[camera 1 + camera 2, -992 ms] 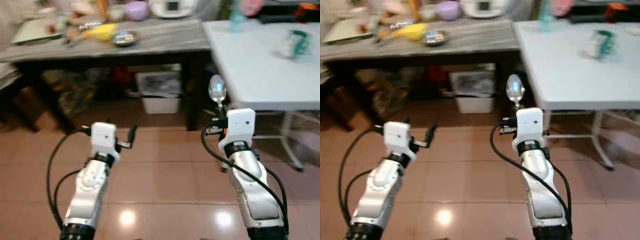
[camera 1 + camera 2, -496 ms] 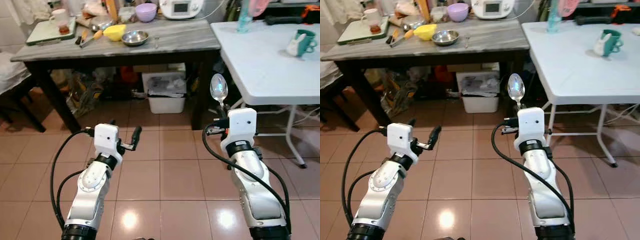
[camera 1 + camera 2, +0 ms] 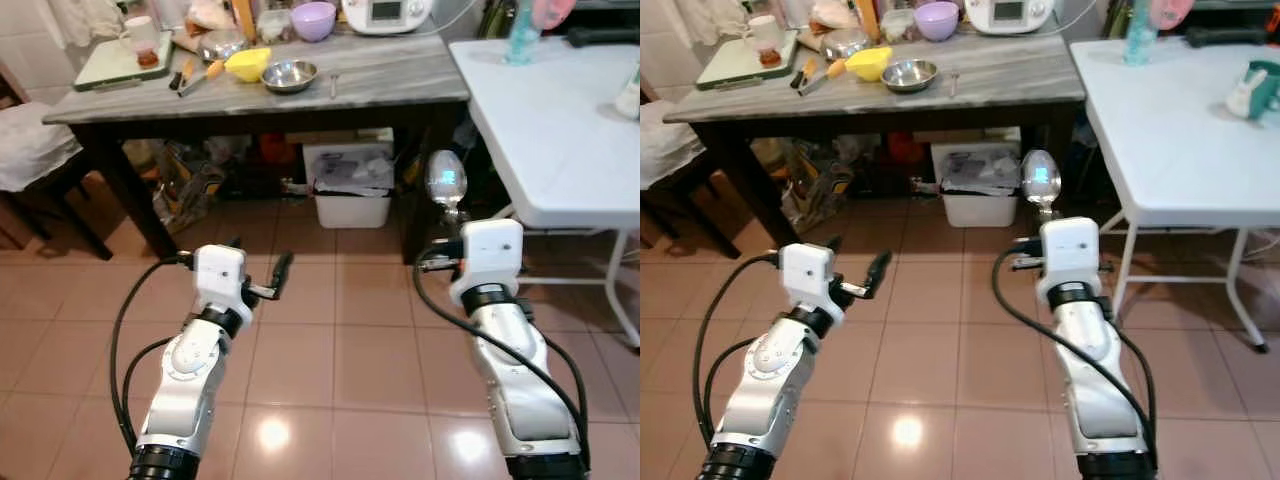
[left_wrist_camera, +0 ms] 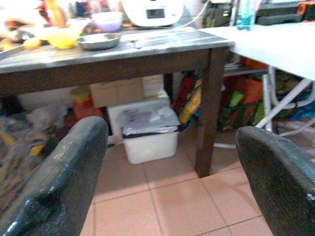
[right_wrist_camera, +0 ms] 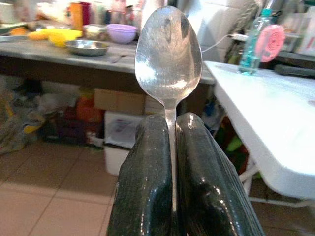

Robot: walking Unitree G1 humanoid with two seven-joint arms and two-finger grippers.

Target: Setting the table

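The right gripper pinches a spoon, bowl up. The left gripper is open and holds nothing. The white table at two o'clock has no spoon yet; most work remains.

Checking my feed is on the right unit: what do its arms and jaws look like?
Two silver-grey segmented arms, left arm and right arm, each topped by a white boxy wrist housing. Black cables loop loosely alongside both. The left gripper and right gripper have two long, thick, glossy black fingers with rounded tips.
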